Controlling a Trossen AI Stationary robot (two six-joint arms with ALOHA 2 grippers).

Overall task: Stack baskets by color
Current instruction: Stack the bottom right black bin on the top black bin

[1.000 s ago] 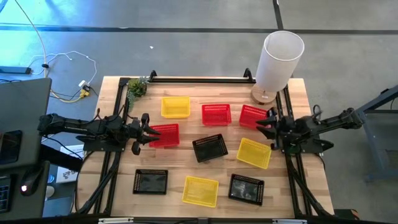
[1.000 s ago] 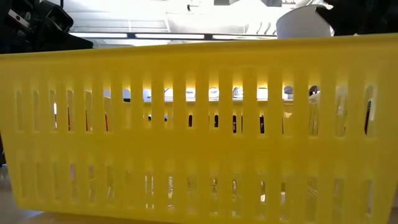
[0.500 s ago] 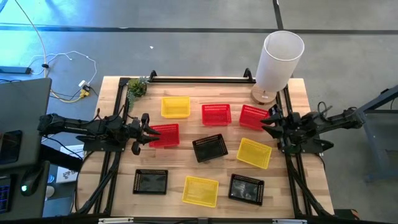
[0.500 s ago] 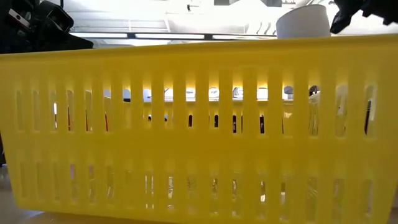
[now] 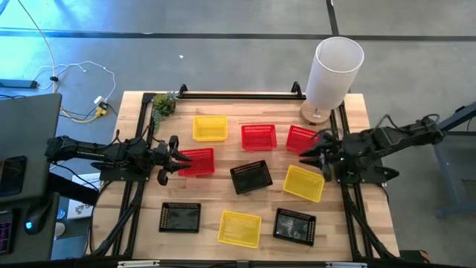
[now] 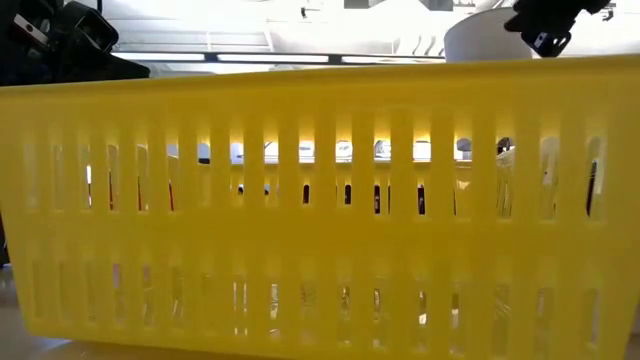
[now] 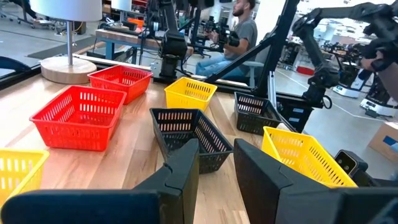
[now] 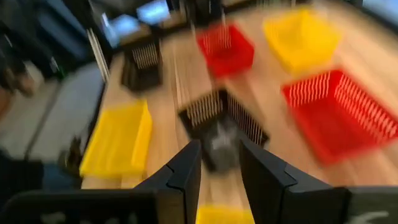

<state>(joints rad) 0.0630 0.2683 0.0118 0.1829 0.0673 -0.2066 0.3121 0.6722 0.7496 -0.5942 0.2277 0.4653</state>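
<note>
High view: nine baskets lie apart on the desk [image 5: 141,216]; left gripper [image 5: 174,154] beside a red basket [image 5: 196,161], right gripper [image 5: 310,157] above a yellow basket [image 5: 304,182]. Wrist views: both grippers' fingers parted, empty. Low view: yellow basket wall [image 6: 320,200] fills the frame.

Nine baskets crowded the table [image 5: 134,231], leaving only narrow lanes of bare wood between them. The widest open patch lay at eight o'clock, beside the black basket [image 5: 181,217]. At one o'clock the tall white cylinder [image 5: 335,71] blocked the corner; a small plant [image 5: 163,104] sat at eleven.
</note>
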